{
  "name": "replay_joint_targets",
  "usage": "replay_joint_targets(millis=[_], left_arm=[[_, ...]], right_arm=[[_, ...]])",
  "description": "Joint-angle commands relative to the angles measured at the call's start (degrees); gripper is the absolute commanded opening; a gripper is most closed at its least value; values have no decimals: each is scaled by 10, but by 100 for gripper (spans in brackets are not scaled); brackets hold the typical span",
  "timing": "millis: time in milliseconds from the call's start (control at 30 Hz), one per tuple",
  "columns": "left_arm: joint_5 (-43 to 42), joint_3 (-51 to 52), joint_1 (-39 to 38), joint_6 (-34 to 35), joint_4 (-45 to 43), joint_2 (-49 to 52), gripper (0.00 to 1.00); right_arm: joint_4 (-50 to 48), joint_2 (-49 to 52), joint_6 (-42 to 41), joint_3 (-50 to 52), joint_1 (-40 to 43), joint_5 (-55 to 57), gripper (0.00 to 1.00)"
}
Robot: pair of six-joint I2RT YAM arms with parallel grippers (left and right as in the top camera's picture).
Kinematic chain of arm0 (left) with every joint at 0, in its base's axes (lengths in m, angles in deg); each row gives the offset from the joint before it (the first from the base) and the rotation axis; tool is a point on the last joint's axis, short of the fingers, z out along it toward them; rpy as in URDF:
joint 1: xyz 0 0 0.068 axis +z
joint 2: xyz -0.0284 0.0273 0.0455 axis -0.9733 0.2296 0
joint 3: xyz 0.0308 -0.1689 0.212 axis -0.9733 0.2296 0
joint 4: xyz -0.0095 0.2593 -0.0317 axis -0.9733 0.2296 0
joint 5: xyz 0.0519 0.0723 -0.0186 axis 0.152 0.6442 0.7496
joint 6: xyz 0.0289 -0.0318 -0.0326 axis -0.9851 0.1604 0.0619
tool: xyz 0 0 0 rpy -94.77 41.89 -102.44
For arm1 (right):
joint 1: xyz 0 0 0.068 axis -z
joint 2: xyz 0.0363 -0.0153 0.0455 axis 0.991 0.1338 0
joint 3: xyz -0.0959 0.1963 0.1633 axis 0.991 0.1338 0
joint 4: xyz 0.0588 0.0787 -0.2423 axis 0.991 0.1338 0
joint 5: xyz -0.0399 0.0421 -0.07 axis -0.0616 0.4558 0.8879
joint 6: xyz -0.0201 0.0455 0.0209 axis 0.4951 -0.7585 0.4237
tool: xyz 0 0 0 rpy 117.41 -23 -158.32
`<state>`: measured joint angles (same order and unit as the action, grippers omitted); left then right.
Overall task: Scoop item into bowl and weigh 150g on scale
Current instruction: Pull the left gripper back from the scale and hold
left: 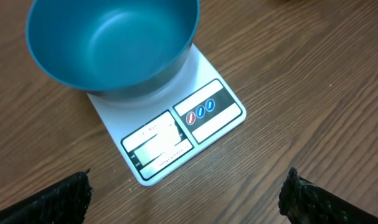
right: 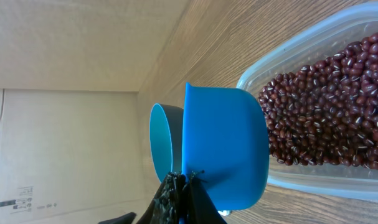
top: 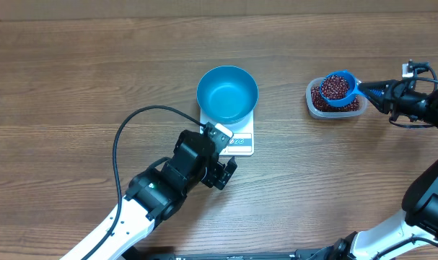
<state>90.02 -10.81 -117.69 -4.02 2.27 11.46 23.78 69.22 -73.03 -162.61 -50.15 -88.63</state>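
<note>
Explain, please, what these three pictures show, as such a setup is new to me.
Two robot arms work at a wooden table. One picture is from a camera overhead; the other two come from a camera on each wrist. An empty blue bowl stands on a white kitchen scale. The left arm hovers beside it, jaws wide open, holding nothing. The right arm has its jaws shut on the handle of a blue scoop, loaded with red-brown beans, over a clear tub of them.
</note>
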Motion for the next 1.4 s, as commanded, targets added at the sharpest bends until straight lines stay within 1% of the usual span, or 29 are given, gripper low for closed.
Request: replay_joint_targets(millis=[0,367,533,633,1067,1367], left_arm=[[6,21,4,7,-9,-5,100],[6,28,5,7,51,-5,99],[13,28,5,3,46,-5,99],[17,28,5,-14,47,-5,100],[17,28,5,-14,46,-5,100],[58,28,5,-14,41,-5,99]], right_arm=[[-3,2,5,3,1,-18,4],[2,2,5,3,1,-12,4],[3,2,5,3,1,-12,4],[4,2,5,3,1,-12,4],[4,2,6,3,1,-12,4],[5,2,7,3,1,-12,4]])
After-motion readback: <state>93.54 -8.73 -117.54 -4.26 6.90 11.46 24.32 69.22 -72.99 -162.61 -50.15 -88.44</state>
